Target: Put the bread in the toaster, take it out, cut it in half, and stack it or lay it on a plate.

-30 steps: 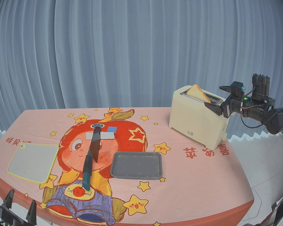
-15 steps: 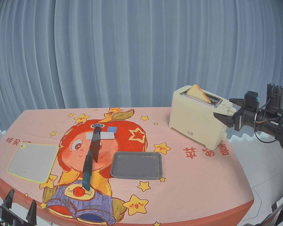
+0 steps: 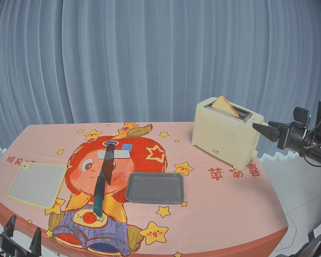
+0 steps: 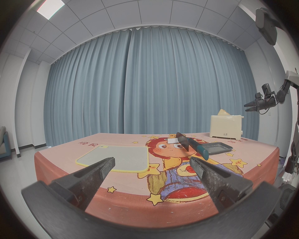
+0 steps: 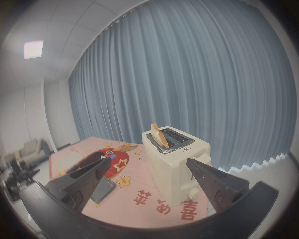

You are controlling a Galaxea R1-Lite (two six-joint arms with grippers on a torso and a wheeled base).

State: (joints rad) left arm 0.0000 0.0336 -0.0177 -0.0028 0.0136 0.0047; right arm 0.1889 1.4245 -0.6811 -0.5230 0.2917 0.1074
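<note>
Cream toaster (image 3: 222,139) held the bread (image 3: 224,106); right gripper (image 3: 261,126) pulled back.
Spread and empty, it had drawn off rightward; loading looked done, pressing the lever down likely next.

bright, even room light; ceiling panel (image 4: 49,7) glows; soft shadows; fisheye-bent edges

The pink printed table (image 3: 227,200) is carrying one cream two-slot toaster (image 3: 223,139), one tan bread slice (image 3: 224,106), one dark grey rectangular tray (image 3: 154,188), one teal-handled dark-bladed knife (image 3: 99,190), one grey cutting board rimmed yellow-green (image 3: 37,184), and two small flat pieces: one white strip (image 3: 123,154), one blue square (image 3: 127,147).
</note>
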